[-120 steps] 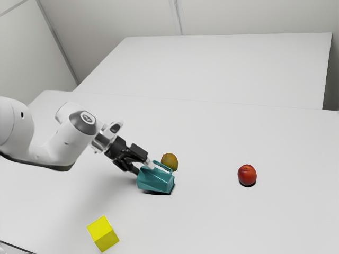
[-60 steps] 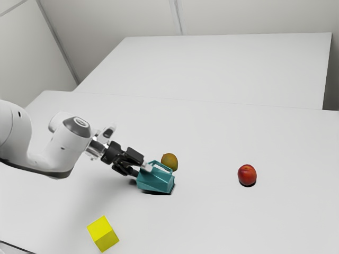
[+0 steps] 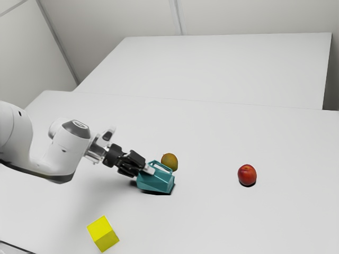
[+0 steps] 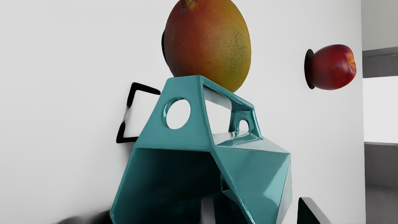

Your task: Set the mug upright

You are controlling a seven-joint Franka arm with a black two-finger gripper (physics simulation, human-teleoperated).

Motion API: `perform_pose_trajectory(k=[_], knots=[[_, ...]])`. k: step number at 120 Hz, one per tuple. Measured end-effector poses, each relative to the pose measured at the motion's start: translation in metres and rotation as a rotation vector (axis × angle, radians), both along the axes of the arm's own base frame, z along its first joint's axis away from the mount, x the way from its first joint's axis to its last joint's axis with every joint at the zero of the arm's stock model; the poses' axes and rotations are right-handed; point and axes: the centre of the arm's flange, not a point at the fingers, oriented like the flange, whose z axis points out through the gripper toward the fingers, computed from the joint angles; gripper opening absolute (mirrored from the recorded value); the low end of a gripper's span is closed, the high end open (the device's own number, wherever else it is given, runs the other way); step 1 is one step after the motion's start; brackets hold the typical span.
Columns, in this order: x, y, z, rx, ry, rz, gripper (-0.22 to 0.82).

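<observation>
Faced the pale tabletop (image 3: pixel 212 222). Reached low over it with the arm (image 3: pixel 63 153), in from the exterior view's left. Held the end effector (image 4: pixel 258 211) open at the mug (image 3: pixel 155 180), with no grip on it. Found the mug lying on its side on the tabletop, with its mouth (image 4: pixel 174 174) toward the end effector, so not upright. Saw the yellow cube (image 3: pixel 103 234) well apart, nearer the exterior camera. Noted the mango (image 3: pixel 169 162) close by the handle (image 4: pixel 183 88), without being able to tell touching from a narrow gap. Spotted the red fruit (image 3: pixel 247 175) farther off, toward the exterior view's right.

Had one finger (image 4: pixel 208 211) inside the mouth and the other finger (image 4: pixel 314 211) outside, with the upper wall (image 4: pixel 258 174) between, apart from the outer one. Judged the step in hand to be lining up on that wall. Needed next, most likely, to close on the wall, lift slightly, then turn the mouth upward and lower the base flat, while keeping the handle from knocking the mango.
</observation>
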Motion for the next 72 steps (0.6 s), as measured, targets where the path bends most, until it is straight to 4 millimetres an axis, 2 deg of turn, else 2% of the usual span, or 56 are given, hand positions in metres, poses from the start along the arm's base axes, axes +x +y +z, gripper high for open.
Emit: perform_pose_trajectory(k=[23, 54, 72], knots=[[0.0, -0.011, -0.002, -0.014, -0.012, -0.02, 0.14], [0.0, -0.016, -0.002, -0.017, -0.028, -0.033, -0.02], [0.001, -0.021, 0.003, -0.022, -0.045, -0.042, -0.07]])
